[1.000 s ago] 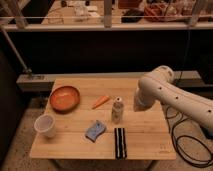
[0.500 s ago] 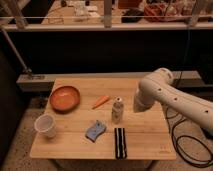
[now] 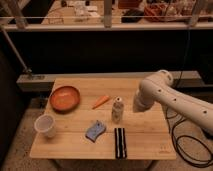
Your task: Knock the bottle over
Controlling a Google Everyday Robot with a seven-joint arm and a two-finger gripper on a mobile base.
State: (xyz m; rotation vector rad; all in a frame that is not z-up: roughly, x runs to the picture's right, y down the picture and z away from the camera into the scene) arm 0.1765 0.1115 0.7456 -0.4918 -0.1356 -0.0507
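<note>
Wooden table (image 3: 145,136): one bottle (image 3: 117,109) upright, one cup (image 3: 45,125), one bowl (image 3: 64,98); gripper (image 3: 136,105) beside bottle, open-or-closed unclear

The desk (image 3: 145,135) is pale wood; the bowl (image 3: 64,98) orange-red; the stick (image 3: 101,101) orange; the bottle (image 3: 117,109) whitish-grey; the cup (image 3: 45,125) translucent white; the cloth (image 3: 95,130) blue; the bar (image 3: 119,142) black, pale-striped; the cream tool (image 3: 136,106) sits just right of the bottle.
</note>
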